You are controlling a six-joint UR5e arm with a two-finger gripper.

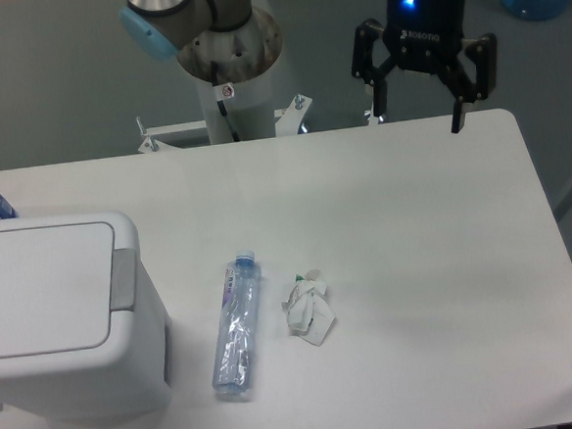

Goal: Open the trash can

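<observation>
A white table [395, 226] fills the view from above. At its near left corner stands the trash can [63, 318], a large boxy white bin with rounded corners. Its flat lid [38, 289] lies level and closed, and a grey push tab [123, 279] sits on the lid's right edge, facing the middle of the table.

The gripper [419, 117] hangs in the air above the far edge of the table, toward the far right corner, well apart from the bin. Its two dark fingers are spread wide with nothing between them, and a blue light glows on its body.

Between bin and gripper, closer to the near edge, an empty clear plastic bottle [237, 328] lies on its side just to the right of the bin. A crumpled bit of white paper [308, 308] rests just beside the bottle.

The task looks to be at its very start: the arm has not yet reached the bin. The next move would seem to call for crossing the table toward the near left corner, clearing the bottle and paper, and coming down on the grey tab to press it.
</observation>
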